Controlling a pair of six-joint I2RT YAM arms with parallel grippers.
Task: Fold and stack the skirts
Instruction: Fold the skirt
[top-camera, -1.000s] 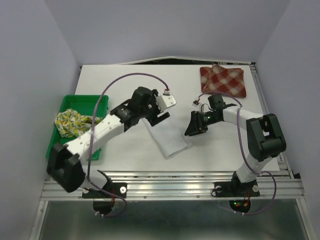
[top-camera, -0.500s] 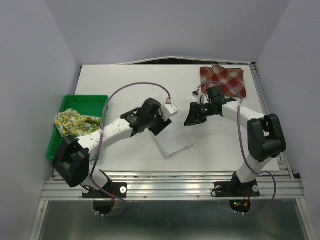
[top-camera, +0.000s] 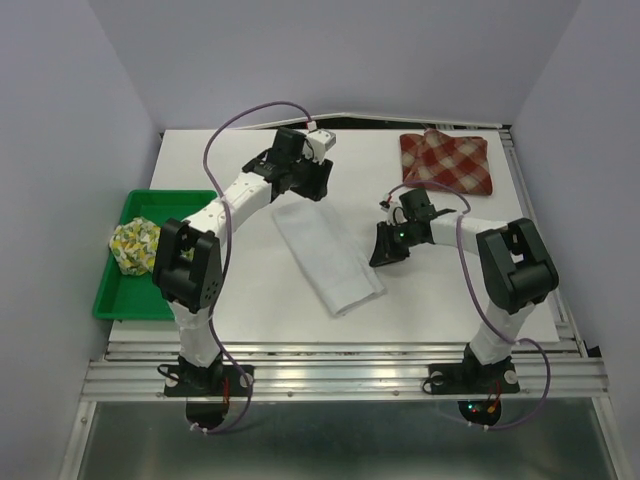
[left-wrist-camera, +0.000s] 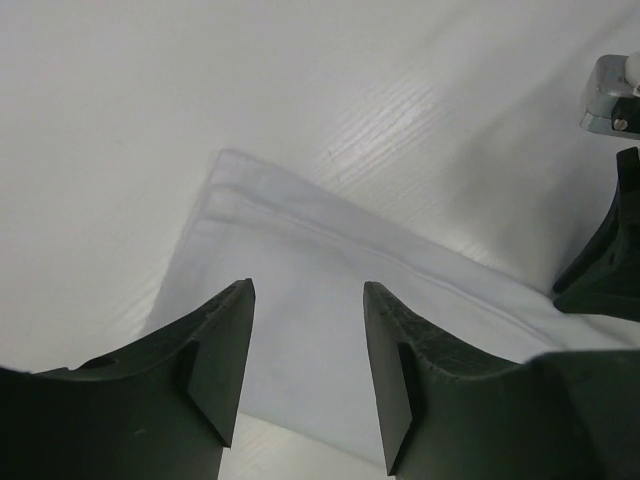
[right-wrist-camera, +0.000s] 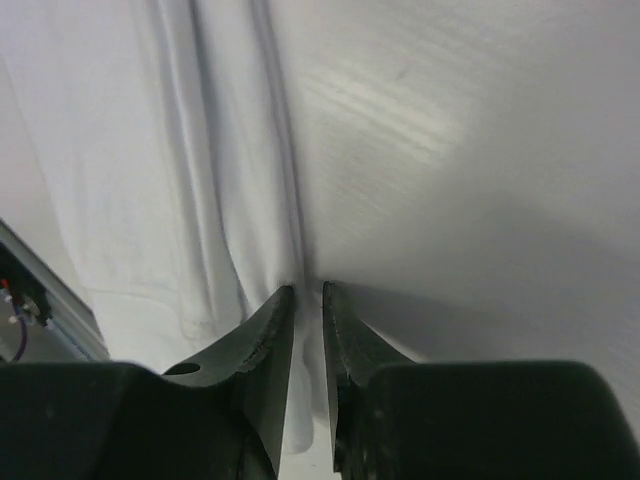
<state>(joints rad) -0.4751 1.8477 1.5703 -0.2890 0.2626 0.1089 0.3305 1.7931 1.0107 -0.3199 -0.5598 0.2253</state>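
Diagonally, the white skirt (top-camera: 325, 255) runs far-left to near-right.

pale lilac walls (top-camera: 330, 50) on three sides — white table (top-camera: 250, 290), aluminium rail (top-camera: 340, 372) along its near edge.

We see a robotics lab: plain walls (top-camera: 350, 60) boxing a white desk (top-camera: 270, 305), arms (top-camera: 232, 195) bolted to aluminium rails (top-camera: 340, 372).

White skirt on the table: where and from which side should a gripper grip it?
The white skirt lies flat as a long strip, so pinch its near short end, at the stitched hem, coming down from above; that edge is likely firmest and can be carried toward the far end.
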